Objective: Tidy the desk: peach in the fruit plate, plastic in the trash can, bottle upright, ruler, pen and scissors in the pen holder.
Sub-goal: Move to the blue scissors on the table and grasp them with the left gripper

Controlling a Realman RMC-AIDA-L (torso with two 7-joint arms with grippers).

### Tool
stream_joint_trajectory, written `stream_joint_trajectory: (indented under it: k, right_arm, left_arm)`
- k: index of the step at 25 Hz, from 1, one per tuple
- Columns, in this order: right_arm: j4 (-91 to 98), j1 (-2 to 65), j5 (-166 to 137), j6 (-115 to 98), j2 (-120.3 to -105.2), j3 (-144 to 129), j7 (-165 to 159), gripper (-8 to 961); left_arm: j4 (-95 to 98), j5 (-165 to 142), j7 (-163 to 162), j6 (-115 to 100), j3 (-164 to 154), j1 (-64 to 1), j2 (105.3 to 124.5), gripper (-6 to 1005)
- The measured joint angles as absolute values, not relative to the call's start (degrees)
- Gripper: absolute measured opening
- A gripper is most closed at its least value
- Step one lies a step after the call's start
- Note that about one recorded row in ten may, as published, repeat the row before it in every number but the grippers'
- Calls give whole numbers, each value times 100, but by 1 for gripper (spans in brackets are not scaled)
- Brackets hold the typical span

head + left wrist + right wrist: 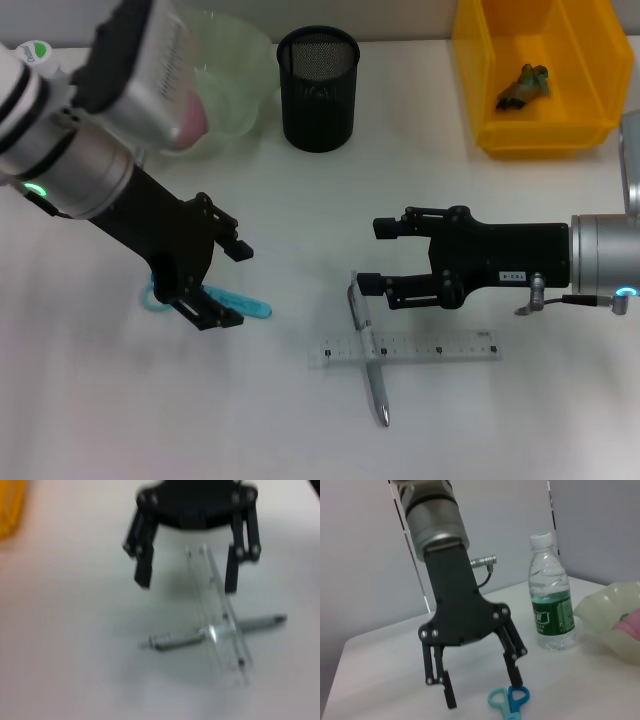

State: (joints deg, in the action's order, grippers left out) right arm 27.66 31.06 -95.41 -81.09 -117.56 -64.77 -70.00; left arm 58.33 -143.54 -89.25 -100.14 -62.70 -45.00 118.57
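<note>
The blue scissors (215, 300) lie flat on the white desk (100, 420), on the robot's left side. The left gripper (226, 286) is right over them with its fingers spread apart, one finger on each side, holding nothing. In the head view the gripper hides most of the scissors. Only the blue blade end and a bit of a handle ring show. The right wrist view shows the two handle rings (509, 700) much better, just by one black finger (514, 672).

In the middle of the desk a clear ruler (405, 350) lies flat, and a silver pen (368, 345) lies crossed with it. The right gripper (378, 256) hangs near the top end of the pen, fingers apart and empty. The left wrist view shows this cross too, but it is blurry.

At the back stand the black mesh pen holder (318, 88), a pale green fruit plate (235, 75) and a yellow bin (545, 75) with something crumpled inside. The peach (190, 118) is mostly hidden by the left arm. The water bottle (551, 597) stands upright, seen best in the right wrist view.
</note>
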Motion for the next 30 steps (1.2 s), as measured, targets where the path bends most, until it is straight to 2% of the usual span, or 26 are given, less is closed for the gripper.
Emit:
stream_joint_trajectory:
  k: [6,30]
  right_arm:
    - [2770,3091,-9546,-8024,-11825,-6407,-6989,789]
    - [2741,3077,-9581,-7932,-11812,-6405,-6969,789]
  left_arm:
    - [5923,-14667,-9181,-9548,-7134,-4563,11874,785]
    - [5918,-15037,-9801,-8745,-8765,-4693,11918,770]
